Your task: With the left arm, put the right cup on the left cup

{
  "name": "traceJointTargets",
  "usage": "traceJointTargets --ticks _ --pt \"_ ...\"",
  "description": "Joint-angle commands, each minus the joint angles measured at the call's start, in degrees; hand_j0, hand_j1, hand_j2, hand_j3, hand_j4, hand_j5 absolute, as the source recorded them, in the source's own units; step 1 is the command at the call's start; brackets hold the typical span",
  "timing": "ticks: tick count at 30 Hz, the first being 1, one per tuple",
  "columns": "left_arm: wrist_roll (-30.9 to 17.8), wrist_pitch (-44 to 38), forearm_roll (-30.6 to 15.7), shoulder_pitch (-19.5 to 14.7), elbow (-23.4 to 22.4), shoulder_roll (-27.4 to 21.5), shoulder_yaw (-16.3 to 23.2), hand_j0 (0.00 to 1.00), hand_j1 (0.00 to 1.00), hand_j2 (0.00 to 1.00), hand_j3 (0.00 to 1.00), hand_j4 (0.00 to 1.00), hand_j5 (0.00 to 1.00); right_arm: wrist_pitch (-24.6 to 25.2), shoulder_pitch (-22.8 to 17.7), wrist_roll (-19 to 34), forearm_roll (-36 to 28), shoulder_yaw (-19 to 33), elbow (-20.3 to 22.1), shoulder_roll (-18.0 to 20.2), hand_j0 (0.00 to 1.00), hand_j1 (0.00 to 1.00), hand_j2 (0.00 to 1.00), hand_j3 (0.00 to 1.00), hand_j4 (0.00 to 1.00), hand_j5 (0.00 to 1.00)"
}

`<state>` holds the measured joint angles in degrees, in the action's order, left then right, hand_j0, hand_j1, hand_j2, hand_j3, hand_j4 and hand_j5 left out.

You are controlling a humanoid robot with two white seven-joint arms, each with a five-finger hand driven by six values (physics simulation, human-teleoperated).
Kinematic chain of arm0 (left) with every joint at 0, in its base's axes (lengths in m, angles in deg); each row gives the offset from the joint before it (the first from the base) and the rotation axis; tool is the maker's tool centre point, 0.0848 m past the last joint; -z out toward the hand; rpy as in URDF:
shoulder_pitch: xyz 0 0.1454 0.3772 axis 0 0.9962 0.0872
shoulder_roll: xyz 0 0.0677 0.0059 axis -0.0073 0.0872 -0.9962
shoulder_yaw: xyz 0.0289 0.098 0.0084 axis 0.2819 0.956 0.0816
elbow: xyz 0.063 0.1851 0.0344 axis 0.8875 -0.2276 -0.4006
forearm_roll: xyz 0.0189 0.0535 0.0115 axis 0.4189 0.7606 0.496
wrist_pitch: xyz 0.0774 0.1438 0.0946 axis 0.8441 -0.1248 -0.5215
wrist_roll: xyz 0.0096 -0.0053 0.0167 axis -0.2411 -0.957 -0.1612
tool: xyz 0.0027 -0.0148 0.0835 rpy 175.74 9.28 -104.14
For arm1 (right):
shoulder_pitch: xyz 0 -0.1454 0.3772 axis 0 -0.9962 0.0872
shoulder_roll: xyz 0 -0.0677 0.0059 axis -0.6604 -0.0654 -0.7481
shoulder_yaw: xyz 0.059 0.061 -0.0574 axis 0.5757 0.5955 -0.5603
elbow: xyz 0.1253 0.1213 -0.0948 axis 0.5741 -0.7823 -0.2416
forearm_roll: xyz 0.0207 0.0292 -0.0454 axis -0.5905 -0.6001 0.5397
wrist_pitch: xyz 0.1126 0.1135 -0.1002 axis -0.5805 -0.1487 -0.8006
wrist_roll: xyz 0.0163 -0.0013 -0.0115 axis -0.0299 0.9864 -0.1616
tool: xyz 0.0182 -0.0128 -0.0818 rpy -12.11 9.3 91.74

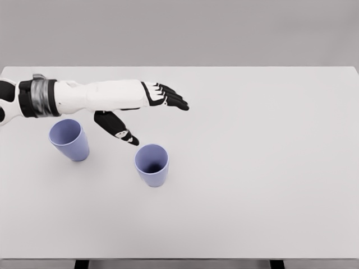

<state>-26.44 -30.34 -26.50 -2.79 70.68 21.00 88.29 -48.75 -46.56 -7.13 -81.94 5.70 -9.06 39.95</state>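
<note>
A light cup, easy to tip

The right cup (151,165) stands open-side up on the white tabletop (258,168), just left of the middle. It looks light and smooth. The left hand (147,106) hovers above it, fingers (171,98) spread, holding nothing. Best grab its side wall. The left cup (69,140) waits nearby

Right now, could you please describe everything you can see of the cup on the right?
The right cup is a plain, handleless lavender-blue tumbler, plastic-looking, tapering toward its base. It stands upright and empty on the white table, mouth open upward. Nothing touches it; the left hand hovers just behind it, thumb pointing toward its rim.
</note>
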Motion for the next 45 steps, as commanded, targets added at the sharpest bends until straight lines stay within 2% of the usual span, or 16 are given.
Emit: traceJointTargets --ticks 1,6,11,16,18,19,21,22,23,27,32,33,36,37,42,45 --pt "0.04 -0.01 -0.78 -0.09 0.0 0.07 0.83 1.0 1.0 1.0 1.0 1.0 1.0 0.04 0.0 0.03 0.06 0.04 -0.15 0.0 1.0 1.0 1.0 1.0 1.0 1.0" --pt "0.04 -0.01 -0.78 -2.46 0.27 -0.28 0.92 1.0 1.0 1.0 1.0 1.0 1.0 0.04 -1.41 0.03 -0.03 0.04 -0.33 0.0 1.0 1.0 1.0 1.0 1.0 1.0" --pt "0.74 -0.01 -0.26 -2.29 2.02 -3.18 0.92 1.0 1.0 1.0 1.0 1.0 1.0 0.04 -1.41 0.03 -0.03 0.04 -0.33 0.0 1.0 1.0 1.0 1.0 1.0 1.0" --pt "-0.05 -0.01 2.38 -2.38 2.29 -7.67 0.83 1.0 1.0 1.0 1.0 1.0 1.0 0.04 -1.41 0.03 -0.03 0.13 -0.33 0.0 1.0 1.0 1.0 1.0 1.0 1.0" --pt "-0.05 -0.01 2.03 -2.11 2.73 -7.67 0.74 1.0 1.0 1.0 1.0 1.0 1.0 0.13 -1.41 0.03 -0.03 0.21 -0.41 0.0 1.0 1.0 1.0 1.0 1.0 1.0" --pt "-1.71 -0.01 2.38 -1.85 2.64 -7.49 1.01 1.0 1.0 1.0 1.0 1.0 1.0 0.13 -1.41 0.03 -0.03 0.13 -0.33 0.0 1.0 1.0 1.0 1.0 1.0 1.0" --pt "-11.99 -0.01 3.35 -0.27 2.64 -7.14 0.74 1.0 1.0 1.0 1.0 1.0 1.0 0.04 -1.41 0.03 -0.03 0.21 -0.33 0.0 1.0 1.0 1.0 1.0 1.0 1.0" --pt "-14.02 -0.01 3.61 -0.18 2.73 -5.39 0.66 1.0 1.0 1.0 1.0 1.0 1.0 0.13 -1.41 0.03 -0.03 0.21 -0.33 0.0 1.0 1.0 1.0 1.0 1.0 1.0" --pt "-14.02 -0.01 3.61 0.08 2.73 -3.63 0.48 1.0 1.0 1.0 1.0 1.0 1.0 0.04 -1.41 0.03 -0.03 0.21 -0.33 0.0 1.0 1.0 1.0 1.0 1.0 1.0" --pt "-13.85 -0.01 3.7 0.09 2.73 -3.27 0.04 1.0 1.0 1.0 1.0 1.0 1.0 0.04 -1.41 0.03 -0.03 0.21 -0.33 0.0 1.0 1.0 1.0 1.0 1.0 1.0" --pt "-13.93 -0.01 4.05 0.52 2.73 -3.1 -3.39 1.0 1.0 1.0 1.0 1.0 1.0 0.04 -1.41 0.03 -0.03 0.21 -0.33 0.0 1.0 1.0 1.0 1.0 1.0 1.0" --pt "-13.93 -0.01 4.05 1.05 2.73 -3.1 -3.65 1.0 1.0 1.0 1.0 1.0 1.0 0.04 -1.41 0.03 -0.03 0.21 -0.33 0.0 1.0 1.0 1.0 1.0 1.0 1.0" --pt "-13.85 -0.01 6.95 6.23 2.64 -1.69 -8.66 1.0 1.0 1.0 1.0 1.0 1.0 0.04 -1.41 0.03 -0.03 0.21 -0.33 0.0 1.0 1.0 1.0 1.0 1.0 1.0" --pt "-13.58 -0.01 6.95 6.85 2.64 -1.69 -9.28 1.0 1.0 1.0 1.0 1.0 1.0 0.04 -1.41 0.03 -0.03 0.21 -0.33 0.0 1.0 1.0 1.0 1.0 1.0 1.0" --pt "-13.58 -0.01 7.21 7.2 2.64 -1.34 -10.07 1.0 1.0 1.0 1.0 1.0 1.0 0.04 -1.41 0.03 -0.03 0.21 -0.41 0.0 1.0 1.0 1.0 1.0 1.0 1.0" --pt "-11.74 -0.01 10.2 8.44 2.64 -1.52 -10.15 1.0 1.0 1.0 1.0 1.0 1.0 0.04 -1.41 0.03 -0.03 0.21 -0.41 0.0 1.0 1.0 1.0 1.0 1.0 1.0"
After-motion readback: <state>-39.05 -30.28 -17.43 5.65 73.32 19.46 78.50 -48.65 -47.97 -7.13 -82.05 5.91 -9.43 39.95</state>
